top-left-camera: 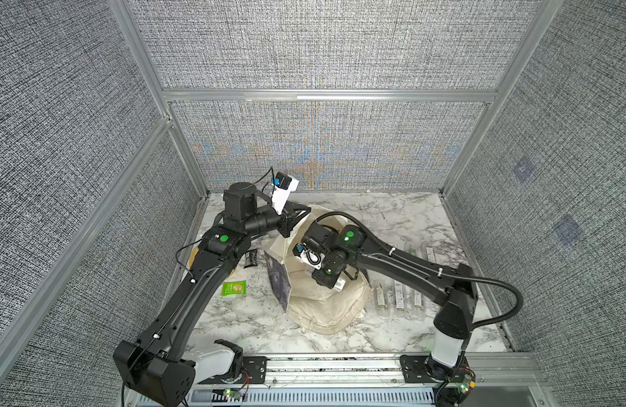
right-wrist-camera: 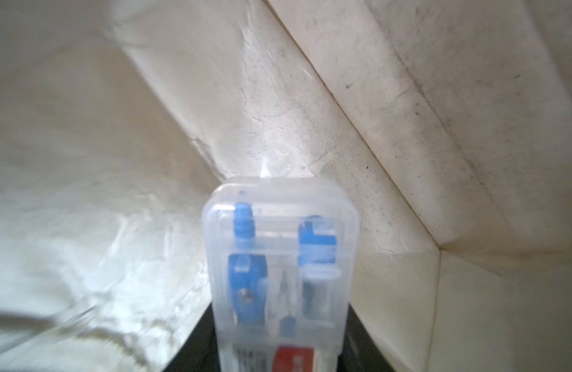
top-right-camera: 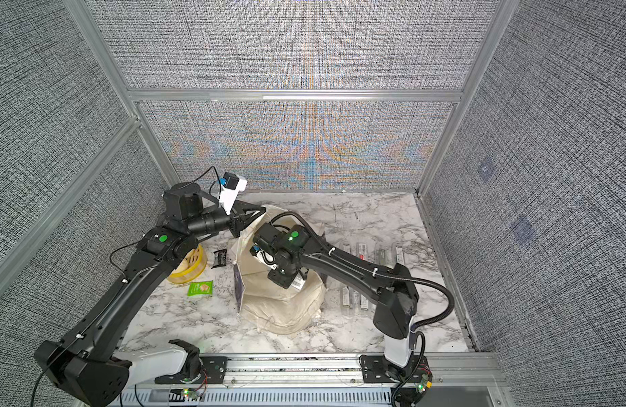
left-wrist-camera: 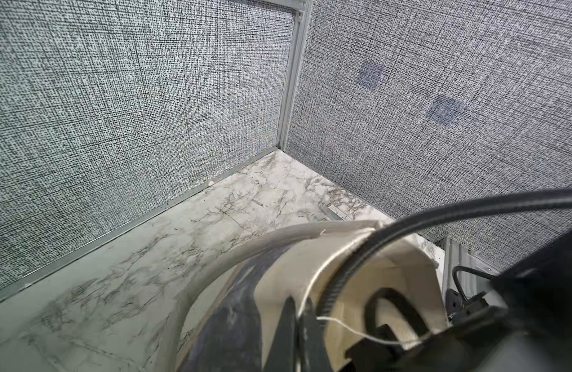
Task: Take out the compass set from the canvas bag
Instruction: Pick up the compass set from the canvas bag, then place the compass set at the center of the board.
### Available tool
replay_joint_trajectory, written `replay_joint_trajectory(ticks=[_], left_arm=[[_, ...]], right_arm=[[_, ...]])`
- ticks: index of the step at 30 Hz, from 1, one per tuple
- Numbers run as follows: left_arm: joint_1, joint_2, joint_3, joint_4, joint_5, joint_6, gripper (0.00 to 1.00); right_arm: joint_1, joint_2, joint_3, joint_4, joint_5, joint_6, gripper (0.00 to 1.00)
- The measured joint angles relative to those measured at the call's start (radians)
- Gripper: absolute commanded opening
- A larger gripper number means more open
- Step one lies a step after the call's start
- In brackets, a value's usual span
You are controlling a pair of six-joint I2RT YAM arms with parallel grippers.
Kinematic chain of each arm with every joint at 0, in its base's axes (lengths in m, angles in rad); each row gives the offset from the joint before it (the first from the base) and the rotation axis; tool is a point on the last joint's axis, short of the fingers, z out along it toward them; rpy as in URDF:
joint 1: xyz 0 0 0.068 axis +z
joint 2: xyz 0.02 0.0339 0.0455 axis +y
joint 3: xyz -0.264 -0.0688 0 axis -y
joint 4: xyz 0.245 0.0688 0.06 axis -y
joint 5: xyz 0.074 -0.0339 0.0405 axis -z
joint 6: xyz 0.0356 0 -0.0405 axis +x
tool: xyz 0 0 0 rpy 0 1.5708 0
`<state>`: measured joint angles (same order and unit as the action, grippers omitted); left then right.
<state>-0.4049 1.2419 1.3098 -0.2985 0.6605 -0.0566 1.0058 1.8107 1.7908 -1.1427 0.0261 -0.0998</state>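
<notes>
The cream canvas bag [top-left-camera: 325,310] with a dark printed panel stands mid-table in both top views. My left gripper [left-wrist-camera: 295,302] is shut on the bag's upper rim and holds the mouth up at the back left [top-left-camera: 299,215]. My right gripper [right-wrist-camera: 279,348] reaches down into the bag [right-wrist-camera: 407,128] and is shut on the compass set [right-wrist-camera: 281,273], a clear plastic case with a blue compass and a red label inside. Black fingers [right-wrist-camera: 197,341] flank the case on both sides. In a top view the case's barcode end [top-left-camera: 339,283] shows beside the right wrist.
Several more clear cases [top-left-camera: 403,292] lie in rows on the marble to the right of the bag. A green packet [top-left-camera: 234,289], a small black packet [top-left-camera: 250,258] and a yellow tape roll [top-right-camera: 188,264] lie to its left. Grey walls enclose three sides.
</notes>
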Motion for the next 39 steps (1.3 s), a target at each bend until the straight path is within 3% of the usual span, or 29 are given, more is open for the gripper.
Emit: replay_joint_trajectory(ticks=[8, 13, 16, 19, 24, 27, 30, 35, 39], left_arm=[[0.000, 0.006, 0.000, 0.009, -0.006, -0.003, 0.00], [0.000, 0.006, 0.000, 0.010, -0.006, -0.004, 0.00], [0.000, 0.003, 0.000, 0.010, -0.006, -0.004, 0.00], [0.000, 0.000, 0.000, 0.010, -0.005, -0.007, 0.00], [0.000, 0.000, 0.000, 0.010, -0.002, -0.008, 0.00], [0.000, 0.000, -0.001, 0.011, 0.003, -0.015, 0.00], [0.002, -0.005, -0.001, 0.011, 0.010, -0.016, 0.00], [0.003, -0.026, -0.005, 0.011, 0.019, -0.016, 0.00], [0.003, -0.030, -0.006, 0.011, 0.023, -0.016, 0.00]], right_arm=[[0.070, -0.095, 0.092, -0.102, -0.056, 0.024, 0.36], [0.097, -0.293, 0.104, -0.160, -0.061, 0.097, 0.36], [0.049, -0.452, 0.028, -0.180, -0.023, 0.167, 0.35], [-0.097, -0.600, -0.094, -0.195, 0.023, 0.257, 0.34], [-0.465, -0.750, -0.368, -0.191, 0.070, 0.402, 0.32], [-0.642, -0.824, -0.647, -0.026, 0.008, 0.520, 0.24], [-0.774, -0.861, -0.889, 0.112, -0.055, 0.623, 0.23], [-1.054, -0.848, -1.072, 0.280, -0.155, 0.683, 0.23], [-1.199, -0.892, -1.152, 0.346, -0.192, 0.704, 0.25]])
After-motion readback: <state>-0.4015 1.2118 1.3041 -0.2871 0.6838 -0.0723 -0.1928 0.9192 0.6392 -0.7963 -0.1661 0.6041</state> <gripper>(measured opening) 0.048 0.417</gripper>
